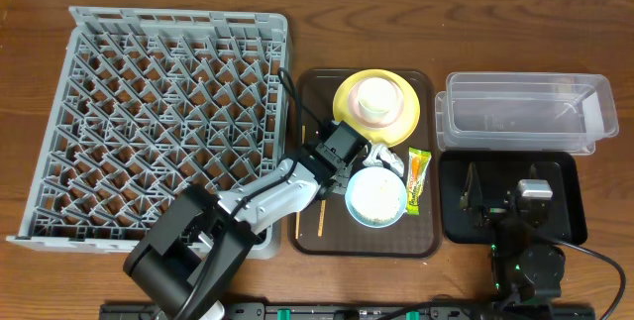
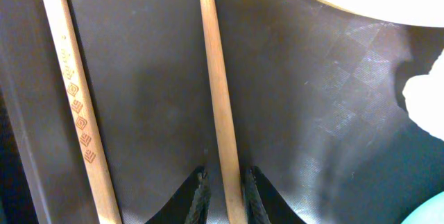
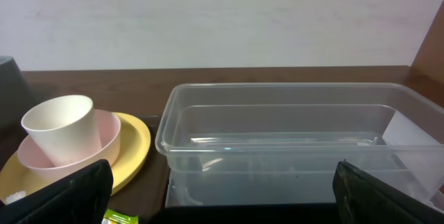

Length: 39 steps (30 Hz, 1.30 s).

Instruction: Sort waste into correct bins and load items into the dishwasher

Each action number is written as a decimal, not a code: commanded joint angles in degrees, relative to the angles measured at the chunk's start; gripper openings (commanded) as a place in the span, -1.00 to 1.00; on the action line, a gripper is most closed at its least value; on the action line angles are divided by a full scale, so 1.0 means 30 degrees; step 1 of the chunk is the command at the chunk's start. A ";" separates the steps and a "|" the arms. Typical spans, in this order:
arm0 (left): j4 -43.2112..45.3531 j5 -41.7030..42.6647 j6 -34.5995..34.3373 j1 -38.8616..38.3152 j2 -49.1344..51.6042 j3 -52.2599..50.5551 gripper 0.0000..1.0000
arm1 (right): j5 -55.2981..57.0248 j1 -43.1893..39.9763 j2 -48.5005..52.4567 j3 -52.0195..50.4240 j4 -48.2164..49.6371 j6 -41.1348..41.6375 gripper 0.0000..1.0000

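Overhead view showed a wooden desk point(image 1: 30, 270) with a large grey dish rack point(image 1: 149, 112) at the left, a dark brown serving tray point(image 1: 317, 92) in the middle, and at the right a clear plastic container point(image 1: 525, 112) behind a shallow black tray point(image 1: 565, 226). On the serving tray sat a yellow plate point(image 1: 347, 92) carrying a pale pink bowl point(image 3: 104, 137) with a white cup point(image 1: 376, 97) inside it. Just in front lay a crumpled white napkin point(image 1: 381, 157), a light blue bowl point(image 1: 376, 197) and, to its right, a green-and-orange snack wrapper point(image 1: 417, 176). The left arm reached over the serving tray's left side. Its wrist camera showed two wooden chopsticks lying apart on the tray: a patterned chopstick point(image 2: 76, 106) and a plain chopstick point(image 2: 218, 92). The left claw point(image 2: 225, 196) closely straddled the plain one; whether it was squeezing it could not be told. The right claw point(image 3: 222, 196) hung over the black tray, spread wide and holding nothing.
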 commanded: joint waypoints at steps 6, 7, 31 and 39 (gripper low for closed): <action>-0.0969 0.0765 -0.0211 0.0044 0.0510 -0.0772 -0.60 | 0.0255 0.0044 -0.0029 -0.0022 -0.0044 0.0262 0.98; -0.0969 0.0816 -0.0211 0.0044 0.0510 -0.0772 -0.60 | 0.0255 0.0044 -0.0029 -0.0022 -0.0044 0.0255 0.99; -0.2098 0.1464 0.0219 0.2018 -0.4240 0.0117 -0.85 | 0.0255 0.0044 -0.0029 -0.0022 -0.0044 0.0262 0.99; -0.3045 0.1435 0.0933 0.2841 -0.9340 0.0117 -0.85 | 0.0255 0.0044 -0.0029 -0.0022 -0.0044 0.0262 0.99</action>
